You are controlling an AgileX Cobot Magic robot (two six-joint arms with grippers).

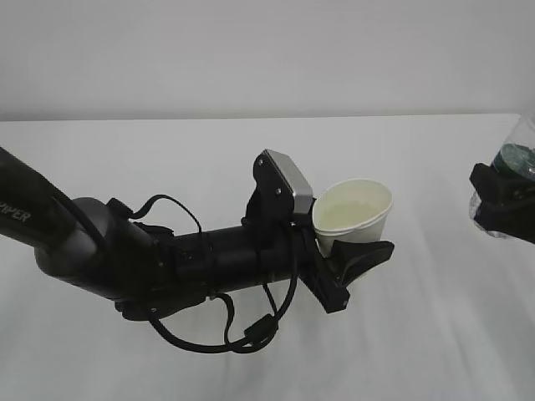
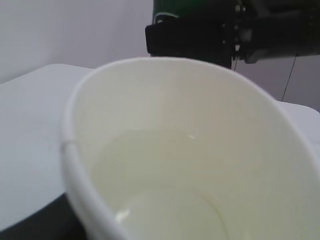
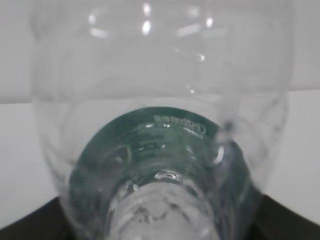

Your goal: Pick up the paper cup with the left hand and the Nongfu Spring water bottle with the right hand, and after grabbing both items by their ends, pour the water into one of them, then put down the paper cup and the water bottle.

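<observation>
The black left hand [image 1: 355,271] grips a small white paper cup [image 1: 355,213], water [image 2: 165,170] pooled inside, above the white table [image 1: 167,159]; at far right, the right hand [image 1: 500,205] clasps the clear ribbed bottle [image 1: 518,154]. Pouring looks done; setting both down remains.

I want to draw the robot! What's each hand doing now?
Left gripper: closed on the cup.
Right gripper: closed on the bottle.

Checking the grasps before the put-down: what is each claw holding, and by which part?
Left claw grips the paper cup low on its wall, near the base. Right claw grips the water bottle around its green label band.
</observation>
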